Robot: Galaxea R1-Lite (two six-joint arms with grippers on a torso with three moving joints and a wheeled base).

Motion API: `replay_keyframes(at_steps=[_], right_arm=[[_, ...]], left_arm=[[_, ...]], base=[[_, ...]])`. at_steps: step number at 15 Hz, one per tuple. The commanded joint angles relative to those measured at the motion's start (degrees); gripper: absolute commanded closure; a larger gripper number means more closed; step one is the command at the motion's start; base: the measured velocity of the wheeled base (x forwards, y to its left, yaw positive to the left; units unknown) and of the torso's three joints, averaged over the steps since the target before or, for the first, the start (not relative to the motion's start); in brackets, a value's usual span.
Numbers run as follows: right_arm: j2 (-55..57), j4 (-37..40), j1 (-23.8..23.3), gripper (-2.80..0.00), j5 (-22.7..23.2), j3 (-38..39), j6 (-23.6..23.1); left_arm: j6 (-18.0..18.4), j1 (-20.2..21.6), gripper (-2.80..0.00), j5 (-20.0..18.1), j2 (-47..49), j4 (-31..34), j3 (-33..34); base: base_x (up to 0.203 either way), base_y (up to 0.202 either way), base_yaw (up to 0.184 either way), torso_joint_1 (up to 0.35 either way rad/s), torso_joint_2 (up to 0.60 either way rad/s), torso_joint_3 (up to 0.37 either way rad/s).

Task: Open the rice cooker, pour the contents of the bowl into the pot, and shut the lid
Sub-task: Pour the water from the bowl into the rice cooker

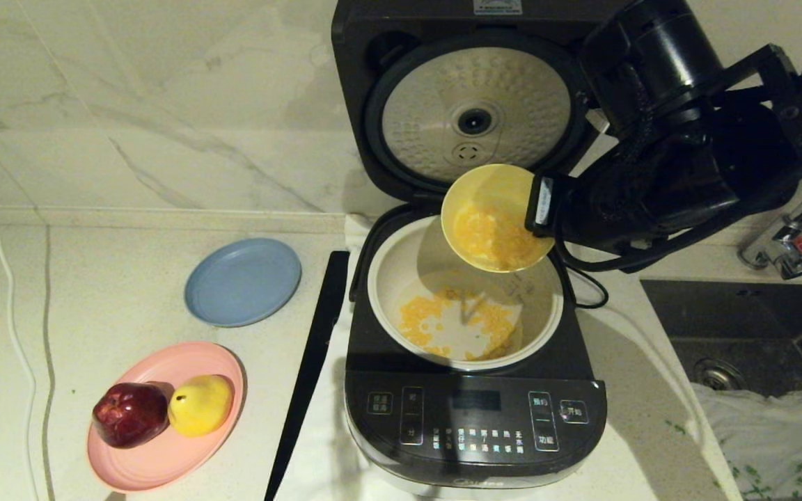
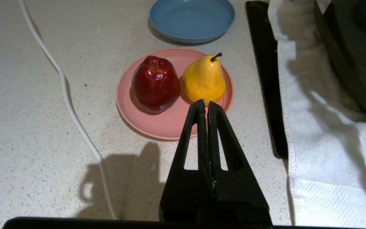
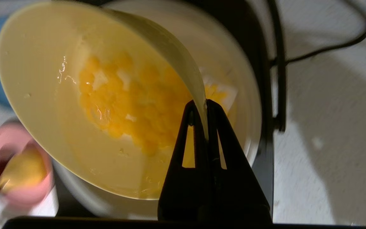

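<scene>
The dark rice cooker point(image 1: 474, 424) stands open, its lid point(image 1: 474, 118) raised upright at the back with the dimpled silver plate facing me. My right gripper point(image 1: 539, 202) point(image 3: 202, 105) is shut on the rim of the pale yellow bowl point(image 1: 488, 191) point(image 3: 43, 105), holding it tilted over the cream-white pot point(image 1: 401, 271). Yellow kernels, the contents point(image 1: 495, 236) point(image 3: 132, 105), cling inside the bowl, and more kernels point(image 1: 418, 316) lie on the pot's bottom. My left gripper point(image 2: 206, 103) is shut and empty above the counter, near the pink plate.
A pink plate point(image 1: 185, 452) point(image 2: 167, 124) with a red apple point(image 1: 129, 414) and a yellow pear point(image 1: 200, 403) sits front left. A blue plate point(image 1: 242, 282) lies behind it. A black strip point(image 1: 310, 369) lies left of the cooker. A sink point(image 1: 756, 334) and tap point(image 1: 784, 243) are at the right.
</scene>
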Motion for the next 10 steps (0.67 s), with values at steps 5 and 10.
replay_keyframes(at_steps=[5, 10], right_arm=[[2.51, -12.43, 0.99, 0.00, -9.19, 4.64, -2.21], [1.54, -31.99, 2.25, 0.00, -13.62, 17.67, -10.78]], left_arm=[[0.02, 0.02, 0.00, -0.04, 0.03, -0.02, 0.44], [0.02, 0.02, 0.00, -0.04, 0.03, -0.02, 0.44]], base=[[0.000, 0.000, 0.000, 0.000, 0.00, 0.000], [0.000, 0.000, 0.000, 0.000, 0.00, 0.000]])
